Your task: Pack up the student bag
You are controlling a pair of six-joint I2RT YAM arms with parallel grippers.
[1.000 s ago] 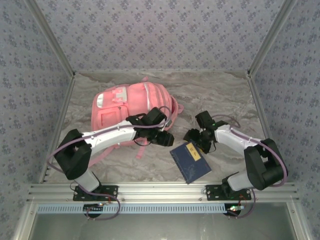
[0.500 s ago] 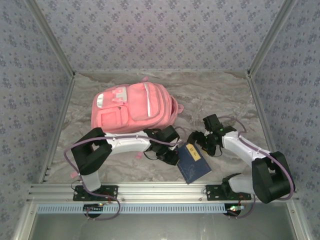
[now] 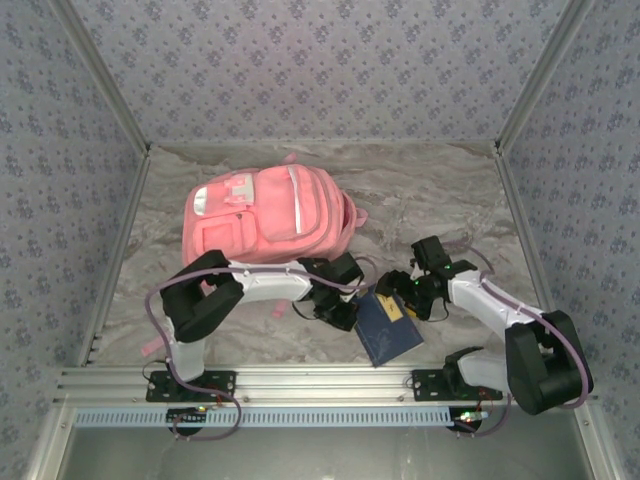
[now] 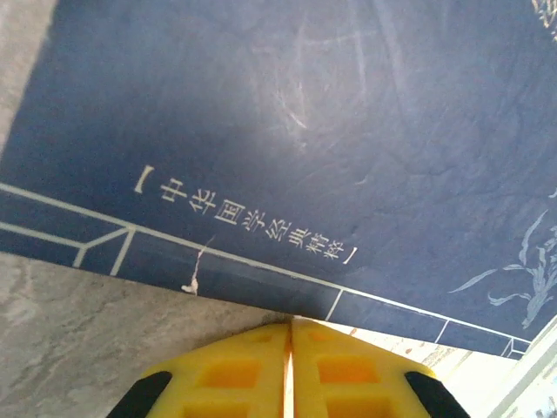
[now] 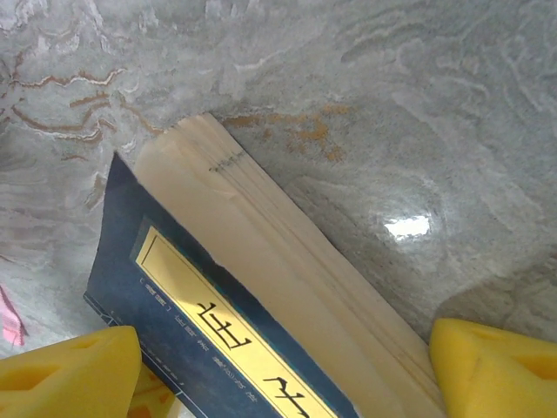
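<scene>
The student bag (image 3: 265, 215), a large pink backpack, lies flat at the back left of the table. A dark blue book (image 3: 388, 332) with a yellow title label lies in front of it, to the right. My left gripper (image 3: 348, 314) is shut, with nothing between its yellow fingers. In the left wrist view its tips (image 4: 291, 324) press against the lower edge of the book's blue cover (image 4: 305, 131). My right gripper (image 3: 408, 296) is open at the book's far right corner. In the right wrist view the right gripper (image 5: 283, 370) straddles the book (image 5: 209, 322) and its pale page edge without gripping it.
The marbled grey table (image 3: 430, 190) is boxed in by patterned walls on three sides. A metal rail (image 3: 320, 385) runs along the near edge by the arm bases. A pink strap (image 3: 150, 345) trails from the bag toward the left arm's base.
My left gripper has left the bag's near edge, shut, and come to the book's left edge. My right gripper has stayed over the book's far right corner, still open.
</scene>
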